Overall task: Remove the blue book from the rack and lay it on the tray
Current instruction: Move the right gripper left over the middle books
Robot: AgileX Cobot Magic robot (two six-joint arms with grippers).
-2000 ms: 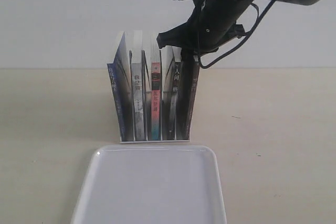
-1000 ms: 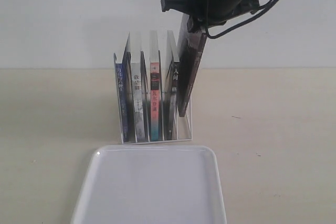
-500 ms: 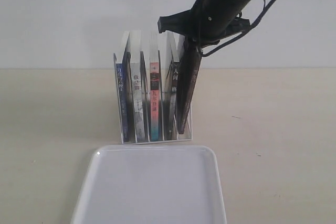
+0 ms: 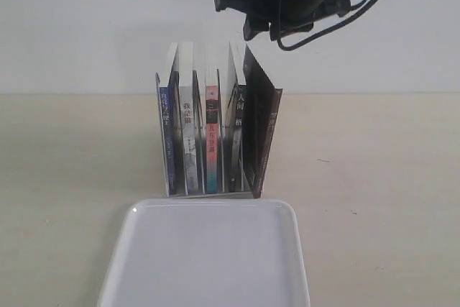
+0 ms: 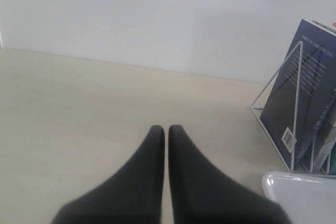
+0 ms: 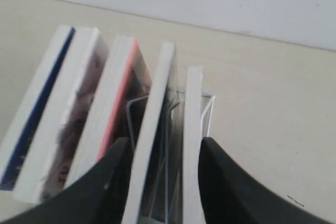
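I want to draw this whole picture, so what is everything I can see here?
blue book: one, blue spine, leftmost rack slot
grey-spined book: one, second slot
red-and-teal-spined book: one, middle
fourth book: one, dark
end book: one, dark, right end, leaning
rack: one, white wire, behind the tray
tray: one, white, nearest the camera
table: one, beige
wall: white, behind
right tool: black, open, above the right-end books
left tool: black, shut, over the table

A pale beige tabletop [image 4: 374, 199] carries a white wire rack [image 4: 208, 193] near the middle of its far edge and a white tray [image 4: 208, 257] just before it, at the near edge.
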